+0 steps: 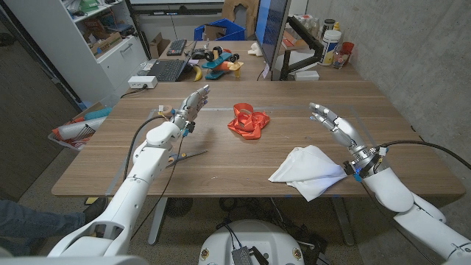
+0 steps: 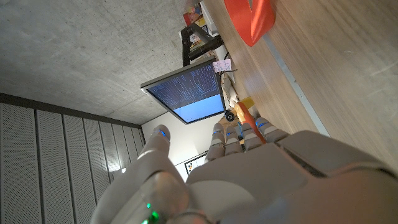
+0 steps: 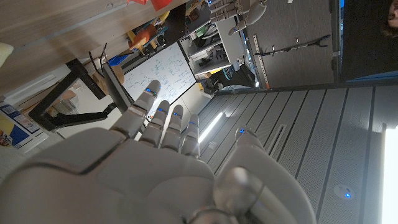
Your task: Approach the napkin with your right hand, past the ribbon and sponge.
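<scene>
A crumpled white napkin (image 1: 307, 171) lies near the table's front right. A red ribbon (image 1: 247, 121) is bunched at the table's middle; a part of the ribbon (image 2: 252, 18) also shows in the left wrist view. My right hand (image 1: 333, 124) hovers above the table just beyond and to the right of the napkin, fingers spread, holding nothing; its palm (image 3: 149, 168) shows in the right wrist view. My left hand (image 1: 191, 107) is raised over the left half of the table, fingers extended and empty, its palm (image 2: 249, 168) seen in the left wrist view.
Scissors (image 1: 185, 157) lie on the table by my left forearm. Behind the table stand a monitor (image 1: 269, 33), a laptop (image 1: 167, 69) and toys (image 1: 218, 62) on another desk. A red-and-white bag (image 1: 76, 129) sits left of the table.
</scene>
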